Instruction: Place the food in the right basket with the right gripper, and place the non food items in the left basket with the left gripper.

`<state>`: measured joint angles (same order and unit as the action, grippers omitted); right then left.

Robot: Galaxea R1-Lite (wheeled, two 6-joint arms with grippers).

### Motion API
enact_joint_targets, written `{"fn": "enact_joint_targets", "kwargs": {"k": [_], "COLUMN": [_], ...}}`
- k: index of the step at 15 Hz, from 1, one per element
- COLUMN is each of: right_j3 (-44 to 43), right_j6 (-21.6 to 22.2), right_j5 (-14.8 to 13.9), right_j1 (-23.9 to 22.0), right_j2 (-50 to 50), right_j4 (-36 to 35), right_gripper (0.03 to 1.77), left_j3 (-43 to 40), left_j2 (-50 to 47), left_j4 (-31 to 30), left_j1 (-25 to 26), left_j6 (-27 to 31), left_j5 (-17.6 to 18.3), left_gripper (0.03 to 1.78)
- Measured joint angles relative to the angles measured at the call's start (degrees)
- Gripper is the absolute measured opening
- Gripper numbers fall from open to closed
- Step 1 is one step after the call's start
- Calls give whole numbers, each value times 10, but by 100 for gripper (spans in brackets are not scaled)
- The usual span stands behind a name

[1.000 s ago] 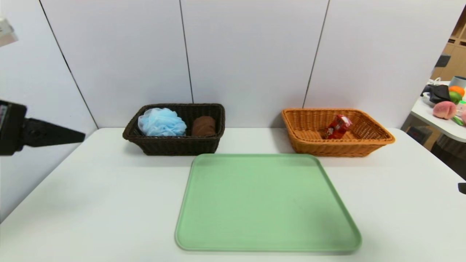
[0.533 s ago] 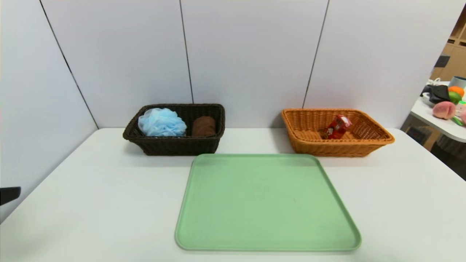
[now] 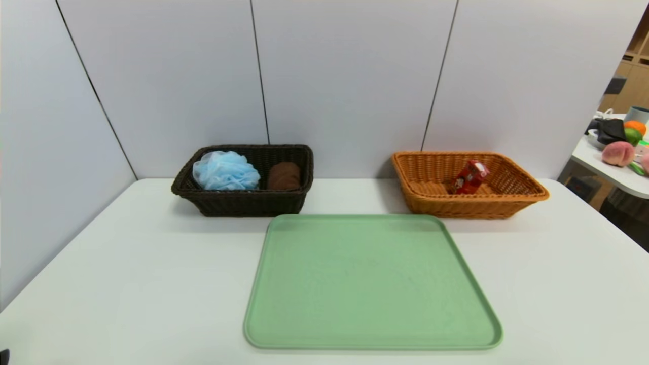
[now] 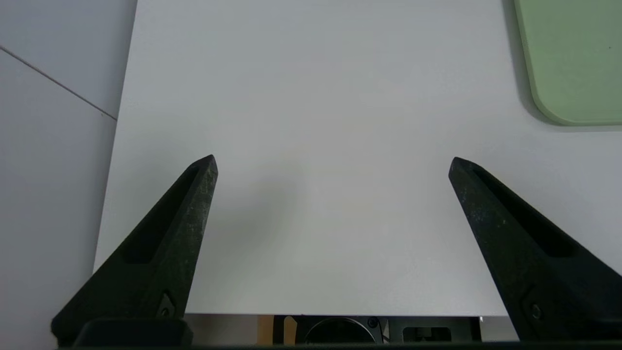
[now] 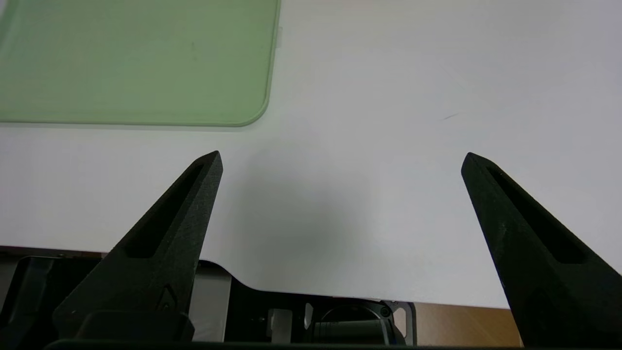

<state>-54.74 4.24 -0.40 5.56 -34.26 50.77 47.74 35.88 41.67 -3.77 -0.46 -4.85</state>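
Observation:
The red drink carton leans tilted inside the orange-tan basket at the back right. The light-blue bath puff and the brown rolled towel lie side by side in the dark brown basket at the back left. My left gripper is open and empty, well above the bare table near its front left edge. My right gripper is open and empty too, over the table's front right edge. Only the left gripper's fingertip shows in the head view, at the bottom left corner.
A light green tray with nothing on it lies in the middle of the white table; its corners show as the tray and the tray in the wrist views. A side table with fruit stands far right.
The left arm dropped from mid-height at the left edge of the head view and almost left that view. The baskets, their contents and the tray stayed put.

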Motion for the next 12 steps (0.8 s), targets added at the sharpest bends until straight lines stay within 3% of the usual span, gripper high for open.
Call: {"fn": "enact_joint_targets", "kwargs": {"k": [5,9,12], "right_j3": [52,82,88], "right_j6": [-21,-36,-36], "right_j5": [14,19,43], "right_j1": [-17,-25,-28], "right_j2": [79,149,181], "right_j4": [2,-5,-38], "right_gripper": [170,170,170], "left_j3": [-85,-147,-183], "left_j2": [-103,-172,-203], "left_j4": [-9,-56,-106], "left_j1": [11,12,15], "left_j6": [1,4,4], "left_j5": [36,59,79], "left_gripper": [169,169,169]}}
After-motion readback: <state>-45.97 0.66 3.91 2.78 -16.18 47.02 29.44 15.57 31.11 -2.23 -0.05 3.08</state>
